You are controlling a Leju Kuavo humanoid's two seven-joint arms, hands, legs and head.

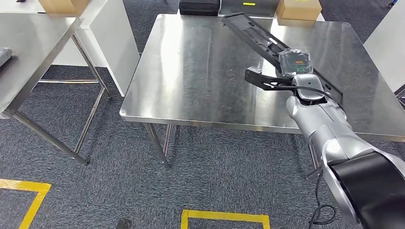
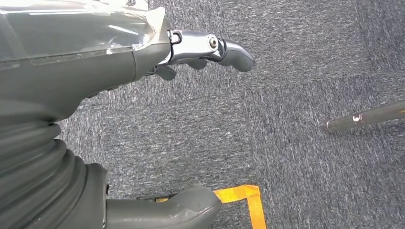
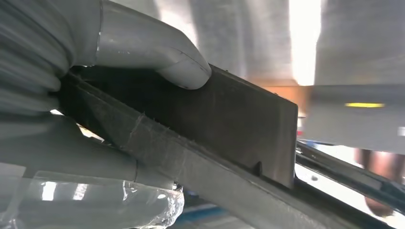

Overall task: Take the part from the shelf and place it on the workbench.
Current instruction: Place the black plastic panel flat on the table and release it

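The right hand (image 1: 297, 64) grips the long black part (image 1: 267, 40), fingers clenched around it, over the steel surface (image 1: 191, 71); it seems about to set it down. The left hand (image 2: 205, 47) hangs released above carpet

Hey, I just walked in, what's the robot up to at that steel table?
The robot's right hand grips a long black part that stretches diagonally over the steel workbench. In the right wrist view its thumb presses on the part's flat face. Whether the part already rests on the surface is hard to tell. The left hand hangs over the carpet, holding nothing. A cardboard box sits at the bench's far edge.
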